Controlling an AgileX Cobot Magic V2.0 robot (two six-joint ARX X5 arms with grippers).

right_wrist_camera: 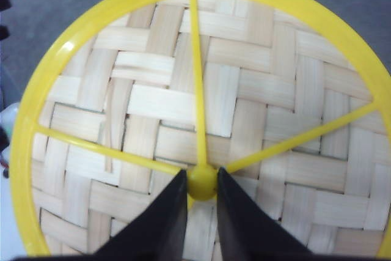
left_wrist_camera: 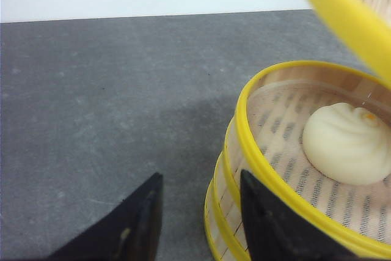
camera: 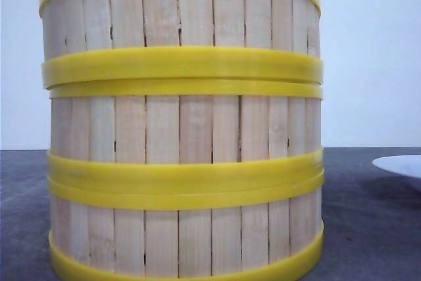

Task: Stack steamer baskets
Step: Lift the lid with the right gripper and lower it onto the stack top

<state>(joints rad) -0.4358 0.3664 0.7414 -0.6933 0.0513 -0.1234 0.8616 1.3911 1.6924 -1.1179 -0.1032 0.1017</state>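
Steamer baskets [camera: 181, 129] already stand three high on the bench [left_wrist_camera: 91, 90], so capping looks next: right pincer [right_wrist_camera: 201, 183] clamped on the lid [right_wrist_camera: 201, 108] knob must lower it squarely, while left pincer [left_wrist_camera: 198, 212], fingers apart, waits at the stack's nine o'clock

The 3 steamer baskets [camera: 181, 129] stand stacked upright on the grey surface; pale wooden slats, thick yellow rims. The top one lies uncovered; a white bun sits inside.
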